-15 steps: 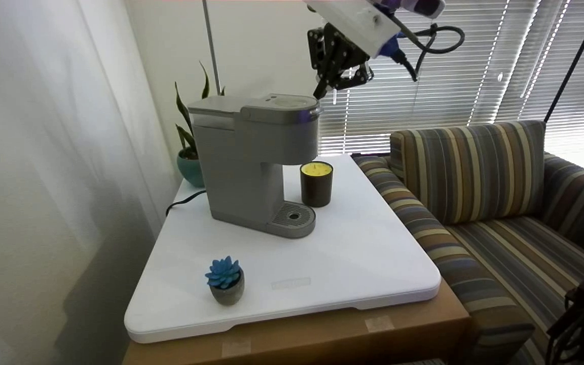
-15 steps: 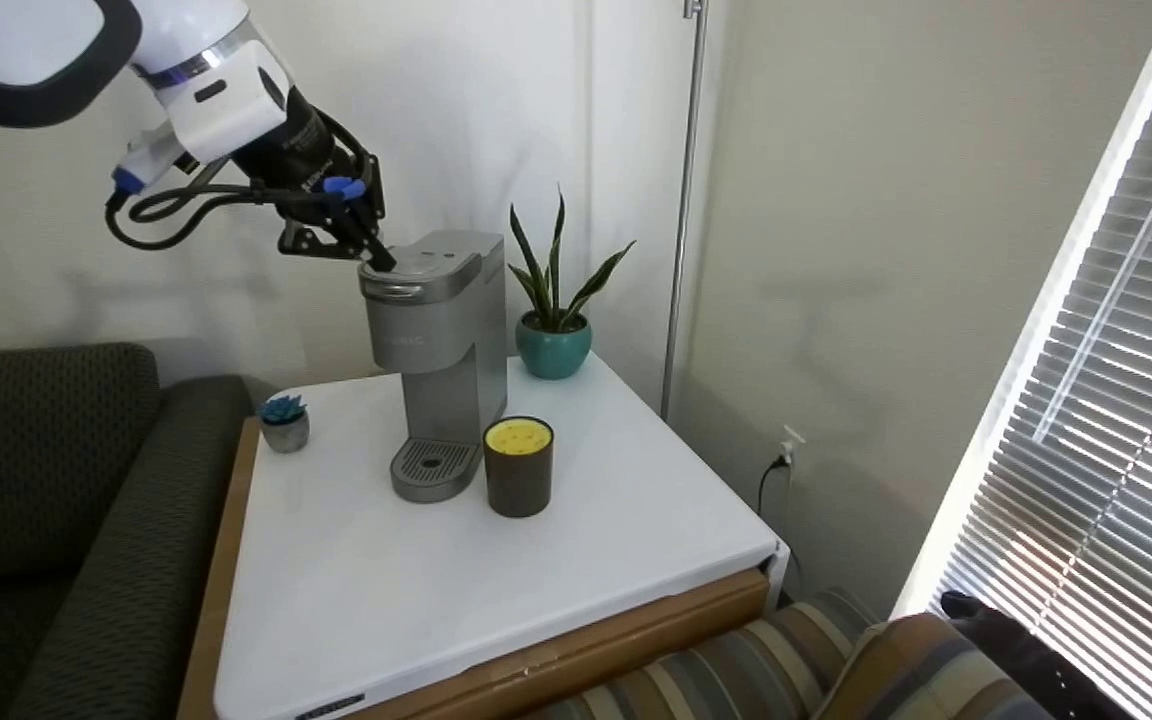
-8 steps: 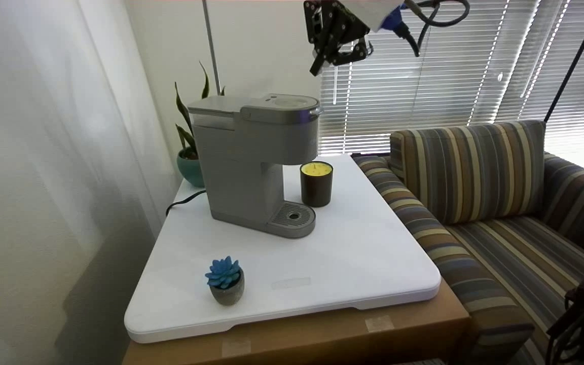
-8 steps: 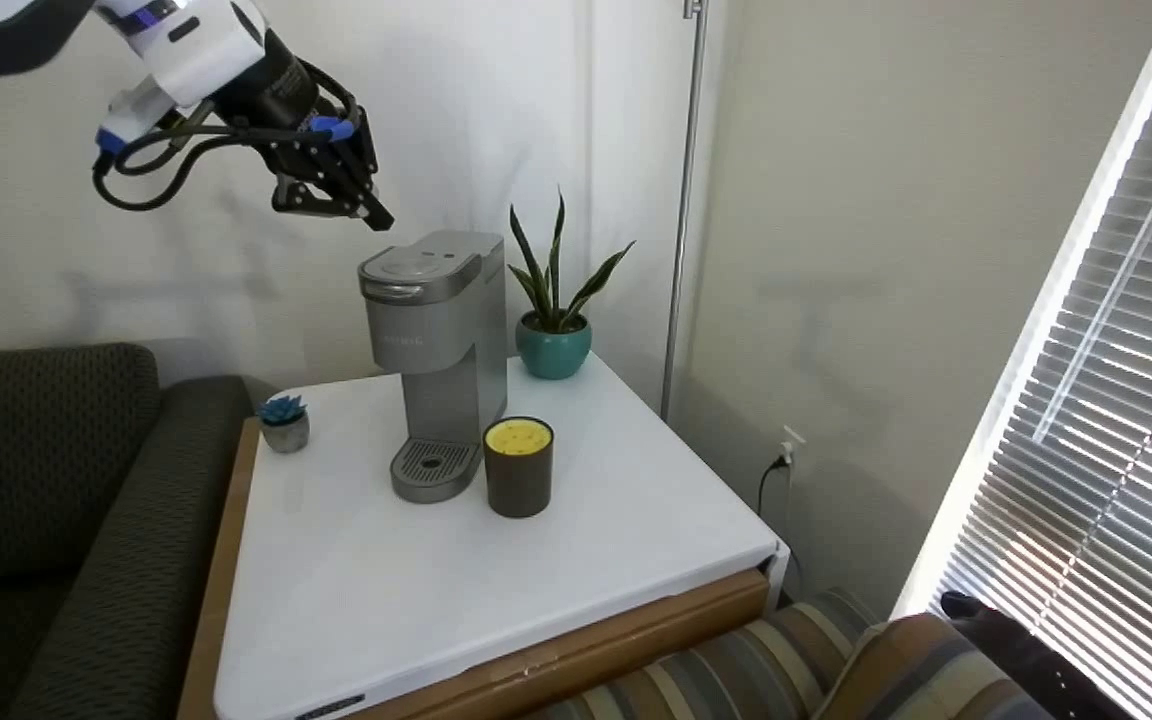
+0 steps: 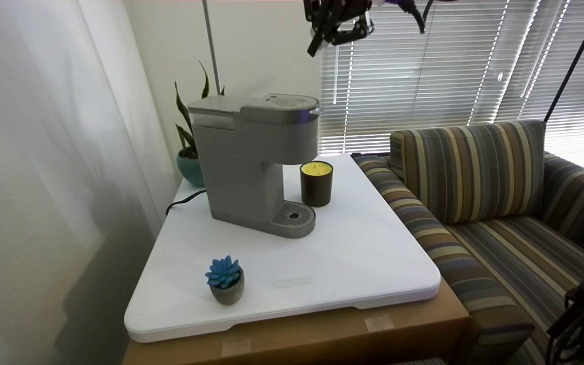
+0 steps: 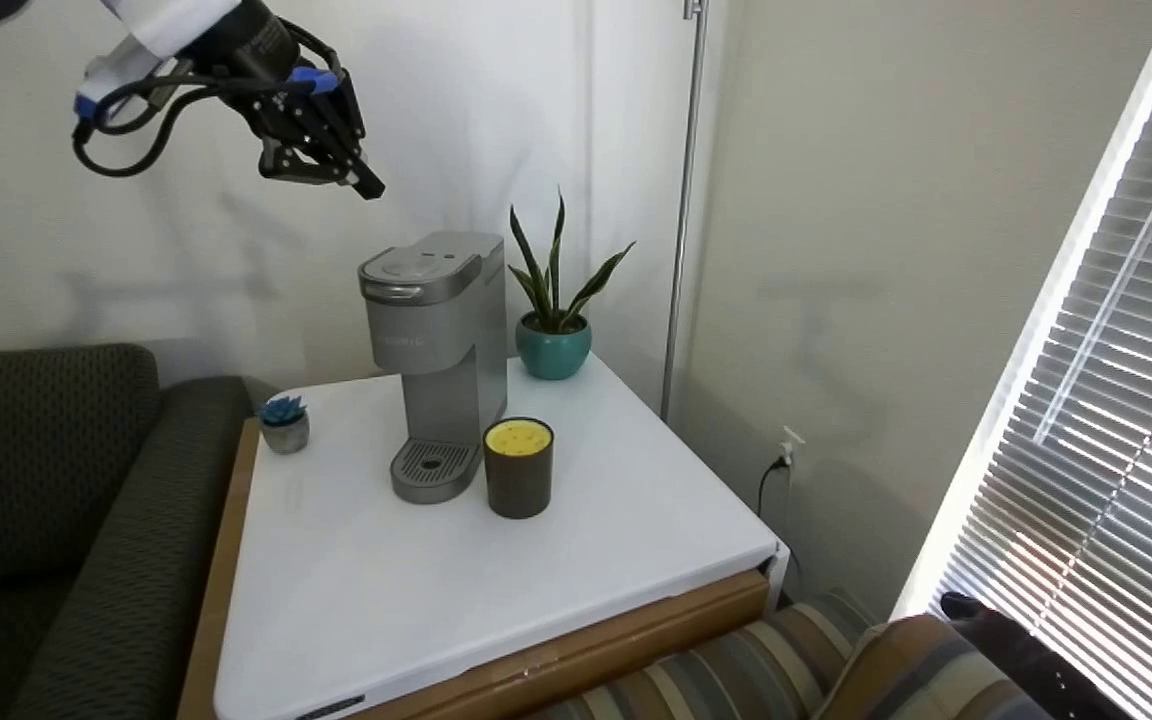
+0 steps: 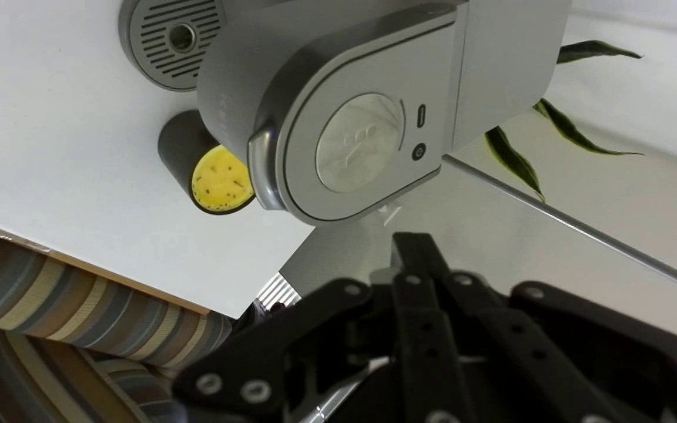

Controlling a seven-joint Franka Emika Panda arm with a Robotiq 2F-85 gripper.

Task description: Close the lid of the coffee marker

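Note:
The grey coffee maker [image 5: 241, 162] stands upright on the white table [image 5: 373, 253]; it also shows in an exterior view [image 6: 441, 390]. Its lid [image 5: 287, 103] lies flat and down on top in both exterior views. In the wrist view the lid [image 7: 368, 141] shows its round plate, buttons and the shiny handle [image 7: 264, 167] at its front edge. My gripper [image 7: 414, 241] is shut, with its fingertips together and nothing between them. In both exterior views the gripper [image 5: 313, 50] hangs in the air above the lid's front end, apart from it [image 6: 371, 190].
A dark candle with yellow wax [image 6: 519, 470] stands beside the drip tray [image 6: 433, 465]. A plant in a teal pot [image 6: 553, 345] stands behind the coffee maker. A small blue succulent [image 5: 224, 279] sits near a table edge. A striped armchair [image 5: 474, 203] adjoins the table.
The gripper was at the lid's front edge one second ago. It has risen up and away from the lid, still shut. The lid stays down and the coffee maker has not moved.

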